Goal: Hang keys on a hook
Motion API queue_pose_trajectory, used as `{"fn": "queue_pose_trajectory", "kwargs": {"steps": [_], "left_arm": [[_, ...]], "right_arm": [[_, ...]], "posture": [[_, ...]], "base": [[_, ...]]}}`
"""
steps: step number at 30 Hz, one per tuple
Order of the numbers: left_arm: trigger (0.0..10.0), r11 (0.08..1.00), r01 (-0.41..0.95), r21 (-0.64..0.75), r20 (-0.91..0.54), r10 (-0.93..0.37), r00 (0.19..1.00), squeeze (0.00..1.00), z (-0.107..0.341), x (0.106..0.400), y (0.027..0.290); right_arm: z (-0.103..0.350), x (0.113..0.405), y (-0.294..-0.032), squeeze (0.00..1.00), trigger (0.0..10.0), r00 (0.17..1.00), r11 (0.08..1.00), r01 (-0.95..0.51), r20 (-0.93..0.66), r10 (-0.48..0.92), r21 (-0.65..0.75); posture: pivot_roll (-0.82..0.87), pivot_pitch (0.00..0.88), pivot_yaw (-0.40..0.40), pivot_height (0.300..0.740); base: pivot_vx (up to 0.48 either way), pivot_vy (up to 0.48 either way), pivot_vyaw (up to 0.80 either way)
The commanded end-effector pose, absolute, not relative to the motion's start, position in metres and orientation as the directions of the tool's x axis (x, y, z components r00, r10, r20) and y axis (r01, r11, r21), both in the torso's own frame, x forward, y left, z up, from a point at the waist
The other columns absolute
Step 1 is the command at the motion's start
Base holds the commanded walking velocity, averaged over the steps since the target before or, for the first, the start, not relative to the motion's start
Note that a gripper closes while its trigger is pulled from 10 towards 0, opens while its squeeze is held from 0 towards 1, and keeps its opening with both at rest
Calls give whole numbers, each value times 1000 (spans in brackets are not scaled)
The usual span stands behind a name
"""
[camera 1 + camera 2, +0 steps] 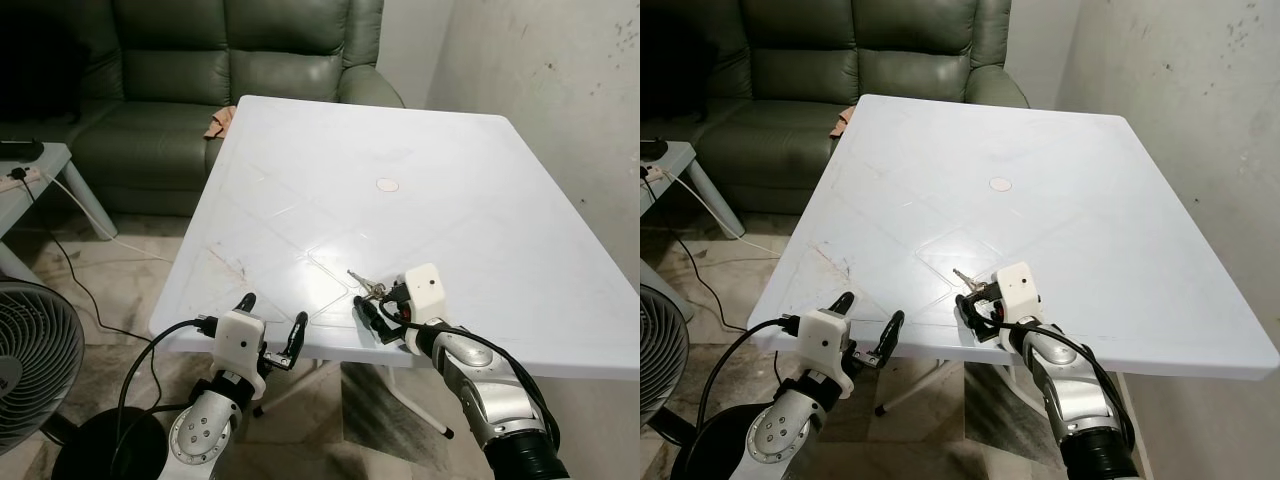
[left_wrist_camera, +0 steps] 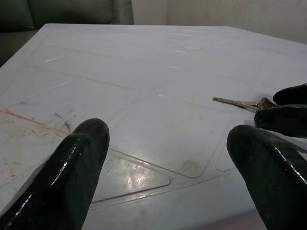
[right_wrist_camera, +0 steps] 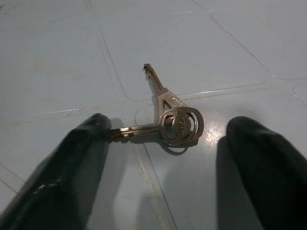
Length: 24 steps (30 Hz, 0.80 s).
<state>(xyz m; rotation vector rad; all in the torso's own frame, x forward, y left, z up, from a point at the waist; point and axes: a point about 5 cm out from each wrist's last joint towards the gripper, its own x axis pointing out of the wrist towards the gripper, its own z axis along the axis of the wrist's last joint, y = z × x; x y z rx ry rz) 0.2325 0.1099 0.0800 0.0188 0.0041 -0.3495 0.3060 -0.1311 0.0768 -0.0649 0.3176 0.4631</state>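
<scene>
Metal keys (image 3: 169,116), right gripper (image 3: 163,158) straddling, spread

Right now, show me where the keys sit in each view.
Left eye view: keys near the table's front edge, at the right gripper.
Right eye view: keys, same spot.
Left wrist view: keys beyond the open left gripper.
Right wrist view: keys between open fingers.
Shared landmark: the right gripper's black fingers.

Keys (image 3: 171,120) lay on a table (image 1: 480,190), near its front edge.
A sofa (image 1: 200,70) stood behind the table; a fan (image 1: 30,360) to its left.
</scene>
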Motion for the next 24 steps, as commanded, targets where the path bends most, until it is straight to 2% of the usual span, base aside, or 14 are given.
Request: {"fn": "queue_pose_trajectory", "kwargs": {"steps": [1,2,5,7,8,16,18,19,20,21,22,24], "left_arm": [[10000,940,341,24,5,-341,940,0,85,235,110],[10000,940,339,25,6,-339,941,0,85,236,110],[10000,941,338,25,7,-338,941,0,86,236,110],[10000,941,337,25,8,-338,941,0,86,237,110],[10000,941,337,26,8,-337,941,0,86,237,110],[10000,945,326,27,10,-327,945,0,86,237,111],[10000,945,325,27,11,-326,945,0,86,237,111],[10000,945,325,27,11,-325,946,0,86,237,111],[10000,946,323,28,11,-323,946,0,87,237,111],[10000,946,323,28,11,-323,946,0,87,237,111],[10000,946,321,29,11,-322,947,0,87,237,111],[10000,947,320,29,11,-321,947,0,87,238,111]], "right_arm": [[77,307,-133,0,3843,844,894,-447,-323,427,13],[78,307,-131,0,4275,843,892,-452,-318,435,20],[78,307,-129,0,4745,842,891,-453,-317,436,22],[78,307,-128,0,4627,842,891,-453,-317,436,24],[78,307,-128,0,4118,842,891,-453,-316,437,26],[79,310,-128,0,3882,851,898,-438,-308,425,31],[80,311,-127,0,3059,852,899,-437,-306,425,31],[80,311,-128,0,3216,854,900,-435,-303,423,31],[81,312,-127,0,1216,855,900,-434,-300,423,31],[81,312,-127,0,1216,855,900,-434,-300,423,31],[81,312,-127,0,627,856,901,-433,-299,422,30],[81,313,-128,0,1569,859,903,-429,-297,417,28]], "posture": [[33,59,-46,732],[33,61,-45,732],[34,63,-45,732],[35,64,-44,732],[36,65,-45,732],[40,64,-46,732],[40,64,-46,732],[41,63,-47,732],[41,64,-46,732],[41,64,-46,732],[41,64,-46,732],[42,63,-47,732]], "base": [[0,0,0],[0,0,0],[0,0,0],[0,0,0],[0,0,0],[0,0,0],[0,0,0],[0,0,0],[0,0,0],[0,0,0],[0,0,0],[0,0,0]]}}
